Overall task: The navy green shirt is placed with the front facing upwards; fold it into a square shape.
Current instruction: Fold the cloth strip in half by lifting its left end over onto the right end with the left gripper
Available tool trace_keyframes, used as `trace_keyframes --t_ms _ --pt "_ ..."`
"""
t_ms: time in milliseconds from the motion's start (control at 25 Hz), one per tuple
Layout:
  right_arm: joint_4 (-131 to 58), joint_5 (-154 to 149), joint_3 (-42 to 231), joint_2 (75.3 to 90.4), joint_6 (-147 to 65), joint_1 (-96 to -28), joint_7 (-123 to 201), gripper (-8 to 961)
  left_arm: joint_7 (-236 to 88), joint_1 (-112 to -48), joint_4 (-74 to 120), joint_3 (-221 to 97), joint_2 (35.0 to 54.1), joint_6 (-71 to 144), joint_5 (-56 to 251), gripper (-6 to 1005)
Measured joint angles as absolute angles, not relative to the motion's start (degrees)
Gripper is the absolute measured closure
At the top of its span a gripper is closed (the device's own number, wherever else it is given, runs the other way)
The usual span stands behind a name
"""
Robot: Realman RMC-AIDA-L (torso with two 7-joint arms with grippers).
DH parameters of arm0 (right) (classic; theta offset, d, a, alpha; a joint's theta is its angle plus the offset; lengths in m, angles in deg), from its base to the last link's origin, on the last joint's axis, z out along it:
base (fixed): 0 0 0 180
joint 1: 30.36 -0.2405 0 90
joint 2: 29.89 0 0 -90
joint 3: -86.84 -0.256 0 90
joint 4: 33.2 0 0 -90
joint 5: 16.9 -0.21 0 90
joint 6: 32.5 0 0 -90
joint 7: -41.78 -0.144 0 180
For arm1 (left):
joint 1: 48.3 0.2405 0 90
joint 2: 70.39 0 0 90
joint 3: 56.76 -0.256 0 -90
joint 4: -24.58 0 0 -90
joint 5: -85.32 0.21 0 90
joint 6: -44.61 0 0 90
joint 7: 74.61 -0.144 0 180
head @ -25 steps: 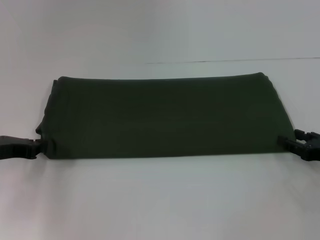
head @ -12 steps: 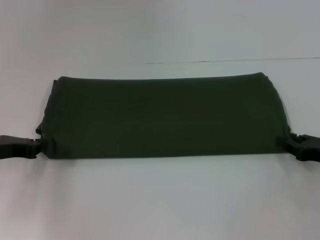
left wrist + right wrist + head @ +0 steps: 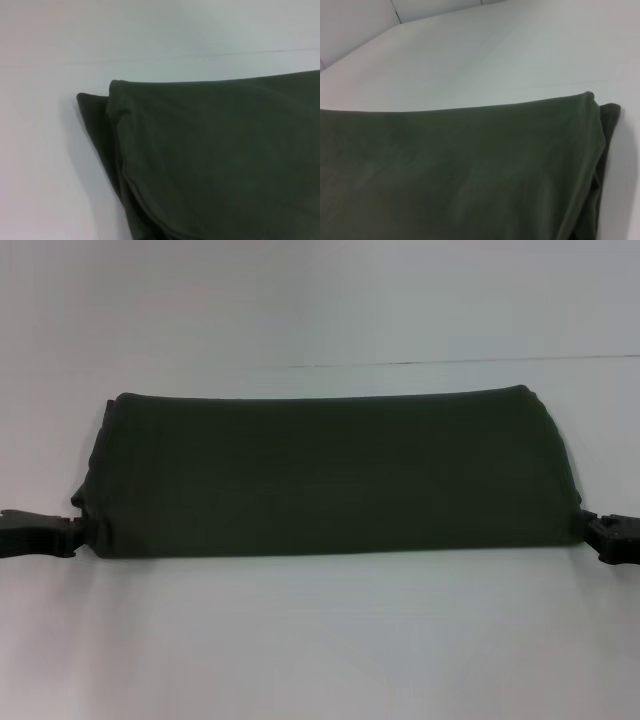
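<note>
The navy green shirt [image 3: 325, 475] lies across the middle of the white table [image 3: 320, 640] as a long, wide band, folded so that only plain dark cloth faces up; no lettering shows on it. Its far edge is a smooth, rounded fold running from side to side, and its near edge is a straighter line closer to the robot. At the robot's left end the cloth bunches a little, with a lower layer poking out past the top one. The left wrist view shows that end closely: the shirt [image 3: 215, 160] has a top layer with a stitched hem line over a second layer that sticks out as a dark corner onto the table [image 3: 45, 150]. The right wrist view shows the other end: the shirt [image 3: 455, 170] has a top layer ending in a rounded corner, with a narrow strip of under-layer just beyond it on the table [image 3: 470, 55].

The left gripper [image 3: 70, 533] sits low at the near left corner of the shirt, its tip touching the cloth edge; whether its jaws pinch the cloth I cannot tell. The right gripper [image 3: 592, 527] sits at the near right corner, just beside the cloth edge, and its jaws are nearly shut; whether they are still moving cannot be told.
</note>
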State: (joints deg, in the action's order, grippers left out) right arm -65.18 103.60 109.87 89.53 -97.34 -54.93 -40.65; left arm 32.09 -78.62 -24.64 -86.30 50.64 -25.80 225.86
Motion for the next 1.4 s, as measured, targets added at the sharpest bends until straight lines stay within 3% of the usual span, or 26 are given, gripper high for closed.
trace_keyframes --t_ms 120,960,1400 --pt "-65.5 103.6 109.9 89.53 -97.5 -54.8 -40.7 923 31.1 -78.5 -24.6 -86.3 50.64 -26.4 225.9 1000" --pt "-68.8 103.2 108.6 89.94 -111.8 -46.3 -33.8 924 18.1 -71.6 -29.3 -81.6 51.42 -40.2 222.1 1001" --pt "-68.6 103.2 105.3 90.04 -118.8 -40.3 -28.5 923 6.6 -64.7 -33.3 -76.6 53.27 -51.2 222.2 1000"
